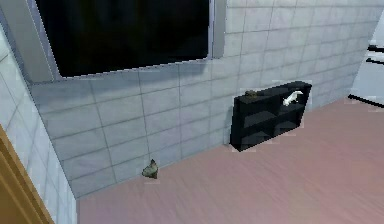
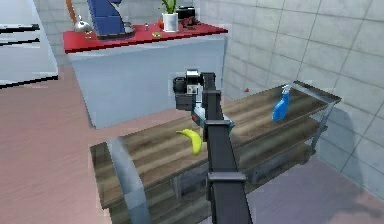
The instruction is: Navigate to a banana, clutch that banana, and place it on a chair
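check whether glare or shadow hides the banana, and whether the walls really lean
Arm side view: no glare on the banana; it reads bright yellow on the evenly lit table, with the dark arm just right of it, not covering it. Forward view: tile lines on the wall slant near the left edge, a lens effect only; the black panel shows no glare.

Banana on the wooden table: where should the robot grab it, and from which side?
Probably across the middle of the banana, coming from straight above: it lies flat on the wooden table, slim and curved, with bare wood beside it.
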You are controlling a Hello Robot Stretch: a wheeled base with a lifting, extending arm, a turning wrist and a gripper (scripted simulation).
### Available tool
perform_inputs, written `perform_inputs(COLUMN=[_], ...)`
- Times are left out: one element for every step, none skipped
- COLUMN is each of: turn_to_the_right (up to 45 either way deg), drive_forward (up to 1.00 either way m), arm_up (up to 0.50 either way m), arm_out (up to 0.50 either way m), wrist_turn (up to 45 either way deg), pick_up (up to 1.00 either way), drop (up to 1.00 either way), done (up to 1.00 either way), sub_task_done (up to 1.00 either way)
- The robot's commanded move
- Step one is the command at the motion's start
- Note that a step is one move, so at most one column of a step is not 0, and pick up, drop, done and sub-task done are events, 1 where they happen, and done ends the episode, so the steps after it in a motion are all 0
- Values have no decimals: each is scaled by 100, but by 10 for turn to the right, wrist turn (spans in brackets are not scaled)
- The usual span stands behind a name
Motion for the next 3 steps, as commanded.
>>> perform_inputs(turn_to_the_right=[0,0,0], drive_forward=[0,0,0], arm_up=[-30,0,10], arm_out=[0,0,0], wrist_turn=[0,0,0], pick_up=[0,100,0], drop=[0,0,0], done=[0,0,0], sub_task_done=[0,0,0])
